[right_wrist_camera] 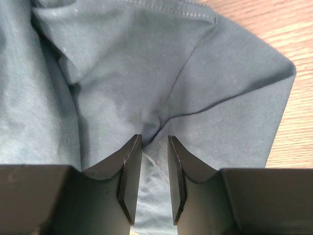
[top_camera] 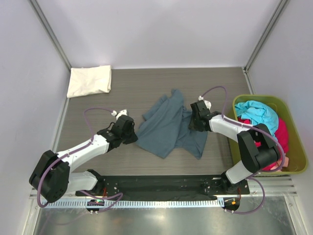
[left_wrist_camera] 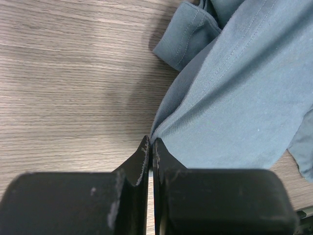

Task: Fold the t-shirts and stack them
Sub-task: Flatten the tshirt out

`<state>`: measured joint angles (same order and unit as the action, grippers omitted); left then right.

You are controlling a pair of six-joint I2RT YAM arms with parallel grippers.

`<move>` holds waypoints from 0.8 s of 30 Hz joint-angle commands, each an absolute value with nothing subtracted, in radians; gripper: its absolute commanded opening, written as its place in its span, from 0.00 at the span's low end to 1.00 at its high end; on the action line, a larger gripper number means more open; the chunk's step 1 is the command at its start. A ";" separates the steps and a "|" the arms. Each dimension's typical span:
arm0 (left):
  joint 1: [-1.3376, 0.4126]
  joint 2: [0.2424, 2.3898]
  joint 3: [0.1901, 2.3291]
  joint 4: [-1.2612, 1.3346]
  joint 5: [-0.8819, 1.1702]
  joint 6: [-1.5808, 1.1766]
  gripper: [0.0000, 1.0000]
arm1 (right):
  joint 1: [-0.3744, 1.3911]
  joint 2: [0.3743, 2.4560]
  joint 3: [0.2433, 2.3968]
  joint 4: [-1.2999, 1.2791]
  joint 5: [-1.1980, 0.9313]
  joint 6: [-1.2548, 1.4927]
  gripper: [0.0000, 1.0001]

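Note:
A dark slate-blue t-shirt (top_camera: 168,125) lies crumpled and partly spread in the middle of the table. My left gripper (top_camera: 133,138) is at its left edge. In the left wrist view the gripper (left_wrist_camera: 150,142) has its jaws pressed together on the shirt's (left_wrist_camera: 234,88) edge. My right gripper (top_camera: 193,122) is on the shirt's right side. In the right wrist view the gripper (right_wrist_camera: 155,139) has narrow-set jaws with puckered cloth (right_wrist_camera: 146,73) between them. A cream-white t-shirt (top_camera: 89,81) lies folded at the back left. A turquoise t-shirt (top_camera: 257,111) and a pink-red t-shirt (top_camera: 281,132) lie in the bin.
An olive-green plastic bin (top_camera: 259,98) stands at the right edge of the wood-grain table (top_camera: 137,83). Pale walls close in the back and both sides. A black mounting plate (top_camera: 161,183) holding the arm bases runs along the near edge.

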<state>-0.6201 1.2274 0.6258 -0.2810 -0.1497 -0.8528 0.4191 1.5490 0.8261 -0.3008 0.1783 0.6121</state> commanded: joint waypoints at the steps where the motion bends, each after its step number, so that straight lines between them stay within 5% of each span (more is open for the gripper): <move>1: -0.615 1.215 0.620 -0.258 -0.179 -0.848 0.00 | 0.425 1.523 0.870 -0.290 0.216 0.621 0.33; 14: -0.615 1.224 0.612 -0.247 -0.179 -0.851 0.00 | 0.425 1.532 0.858 -0.288 0.227 0.627 0.20; 19: -0.615 1.224 0.611 -0.242 -0.178 -0.853 0.00 | 0.425 1.531 0.856 -0.288 0.227 0.627 0.01; 24: -0.615 1.157 0.640 -0.313 -0.175 -0.853 0.00 | 0.426 1.462 0.864 -0.330 0.238 0.630 0.01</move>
<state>-0.6201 1.2198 0.6163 -0.2832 -0.1493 -0.8539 0.4194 1.5440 0.8337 -0.3096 0.2031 0.6231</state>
